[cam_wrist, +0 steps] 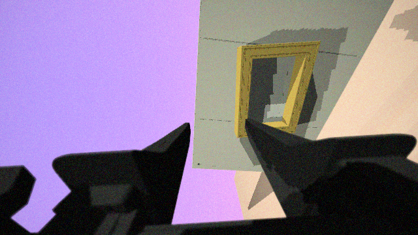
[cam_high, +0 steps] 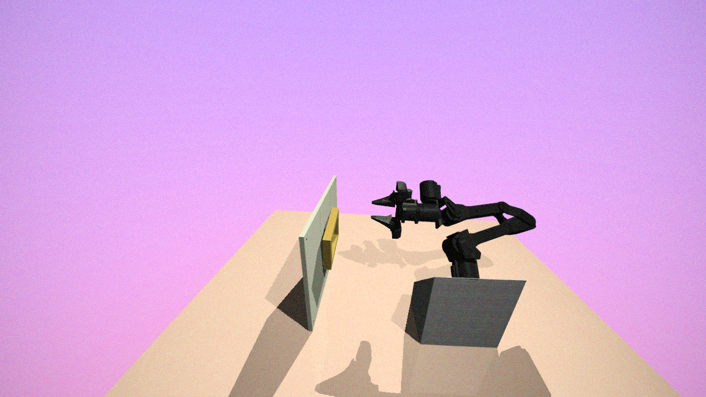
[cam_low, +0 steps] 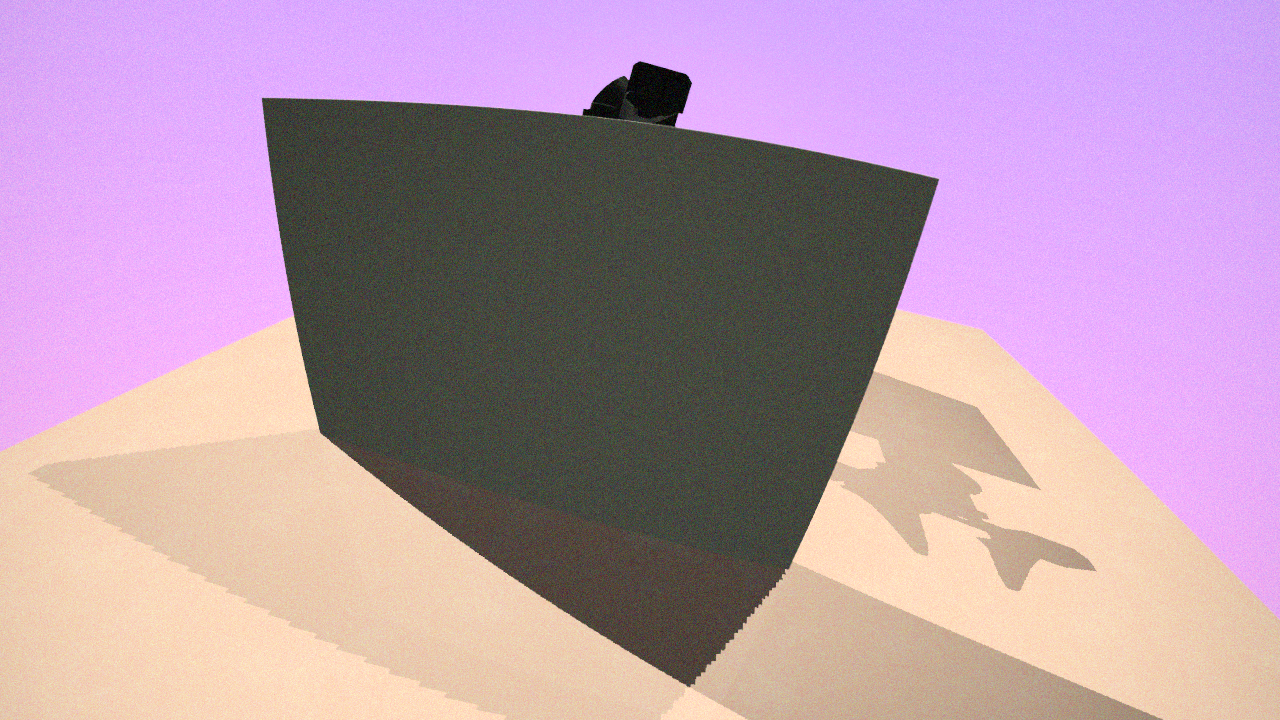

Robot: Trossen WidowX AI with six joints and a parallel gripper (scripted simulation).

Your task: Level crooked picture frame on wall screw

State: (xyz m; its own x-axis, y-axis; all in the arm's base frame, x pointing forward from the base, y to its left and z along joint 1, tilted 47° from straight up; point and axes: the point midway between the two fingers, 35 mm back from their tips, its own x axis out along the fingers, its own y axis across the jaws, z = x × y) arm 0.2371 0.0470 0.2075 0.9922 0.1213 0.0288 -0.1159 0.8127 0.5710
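The yellow picture frame [cam_high: 329, 239] hangs on the pale green wall panel [cam_high: 315, 256] standing on the desk [cam_high: 236, 316], while the black gripper [cam_high: 379, 209] hovers apart from it, jaws open and empty.

Open air separates the gripper [cam_high: 382, 210] from the wall panel [cam_high: 315, 246] at centre of the top view; its fingers stand apart with nothing between them. The yellow frame [cam_high: 330, 244] protrudes from the panel. A grey block [cam_high: 464, 311] stands at lower right, beside the arm's base.
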